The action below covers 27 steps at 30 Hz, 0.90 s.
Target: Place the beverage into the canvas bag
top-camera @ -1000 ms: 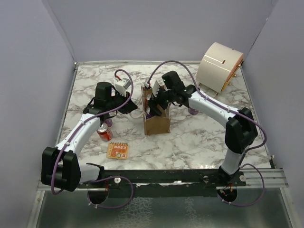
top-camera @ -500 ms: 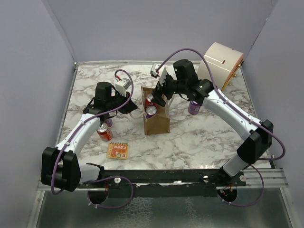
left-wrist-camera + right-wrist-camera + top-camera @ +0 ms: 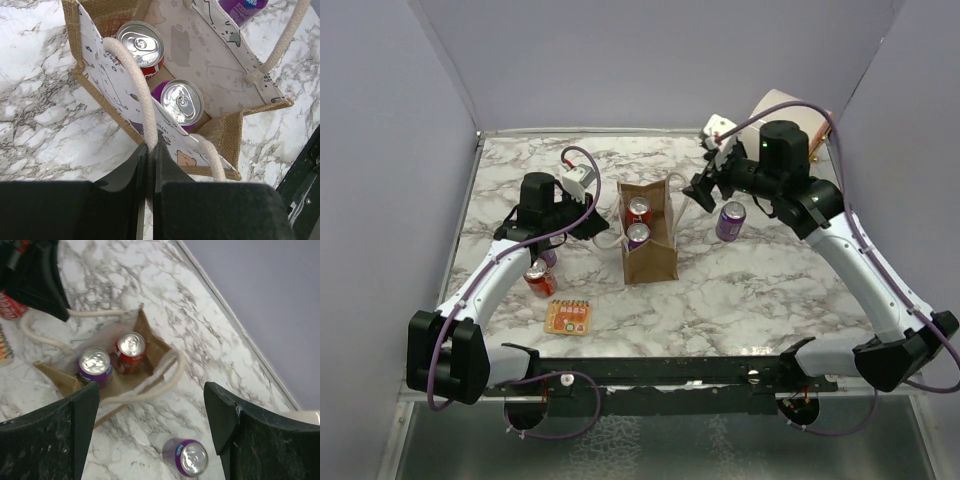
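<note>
Orange spiral notepad nearest, flat on the marble table, well out of the way. Just behind it, a loose red can tucked against the left arm and barely covered by it; easily knocked over by any swing of that arm. A purple shape beside it, too hidden to name.

Further in, left gripper clamped tight on the near cream handle, holding the canvas bag open mid-table. Risk here: tugging too hard and toppling the light bag, spilling the red can inside and the purple can inside, both upright, side by side. Little spare room in there, by the look of it; a third can likely to catch on the rim or the far handle.

Beyond, to the right, right gripper spread wide and empty, hanging above a purple can standing on the table near the bag. Probably the next beverage to go in. Closing off-centre likely to tip it or send it rolling. Label cut off in the left wrist view, unreadable elsewhere.

Farthest back, cream drum-shaped container, mostly hidden behind the right arm.
</note>
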Tool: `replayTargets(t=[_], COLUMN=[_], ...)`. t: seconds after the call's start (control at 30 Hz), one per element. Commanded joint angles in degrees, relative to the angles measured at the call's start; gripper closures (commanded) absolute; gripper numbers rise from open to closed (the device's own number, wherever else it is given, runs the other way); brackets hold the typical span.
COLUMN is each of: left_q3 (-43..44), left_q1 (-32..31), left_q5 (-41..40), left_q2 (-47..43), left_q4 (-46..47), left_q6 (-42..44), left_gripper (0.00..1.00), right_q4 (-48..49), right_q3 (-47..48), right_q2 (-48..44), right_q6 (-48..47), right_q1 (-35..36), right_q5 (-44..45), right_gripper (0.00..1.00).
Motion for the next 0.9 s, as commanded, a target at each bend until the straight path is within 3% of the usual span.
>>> replayTargets(t=[0.0, 0.33, 0.6, 0.87], left_q3=[1.77, 2.20, 2.07, 1.78], left_q1=[-0.38, -0.39, -0.39, -0.39], left_q5=[0.85, 1.10, 0.94, 0.25], left_q2=[0.08, 0.76, 0.52, 0.02], left_q4=[-0.38, -0.61, -0.66, -0.72], left_q6=[0.74, 1.07, 1.39, 1.84], left_gripper=[1.00, 1.00, 1.00, 1.00], right_q4=[2.89, 8.27, 8.13, 9.37], right_q3=[-7.20, -18.50, -19.82, -20.64], right_q2=[-5.35, -7.34, 0.96, 8.18], right_q6=[1.32, 1.73, 1.37, 3.10], right_q1=[-8.01, -15.81, -18.87, -20.24], right_q5=[-1.83, 7.72, 8.33, 8.37], right_gripper=[0.15, 0.07, 0.00, 0.00])
